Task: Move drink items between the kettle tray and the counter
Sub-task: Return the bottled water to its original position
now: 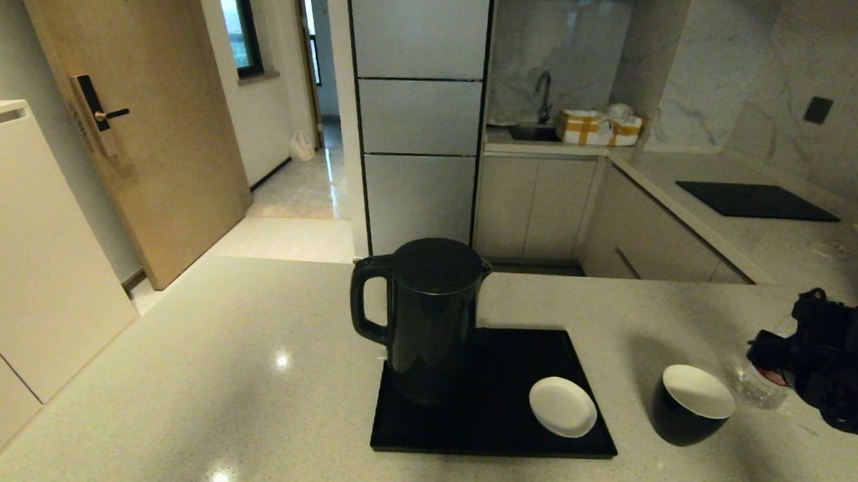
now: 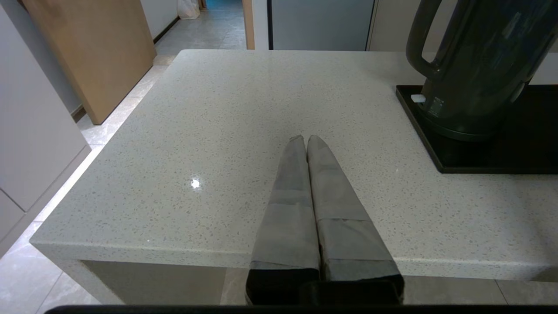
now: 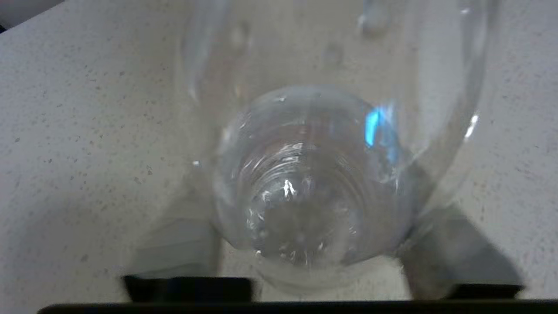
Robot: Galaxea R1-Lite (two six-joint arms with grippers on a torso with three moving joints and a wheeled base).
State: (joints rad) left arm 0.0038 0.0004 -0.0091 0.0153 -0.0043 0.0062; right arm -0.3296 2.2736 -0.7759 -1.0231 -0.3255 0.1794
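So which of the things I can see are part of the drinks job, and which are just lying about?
In the job:
- kettle, on the kettle tray
- black cup, on the counter
- clear bottle, between the right gripper fingers

Lying about:
- white saucer on the tray
- cooktop panel
- sink tap

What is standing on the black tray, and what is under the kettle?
On the kettle tray stand the kettle and a small white saucer. The kettle hides whatever lies directly beneath it, so a base cannot be seen clearly.
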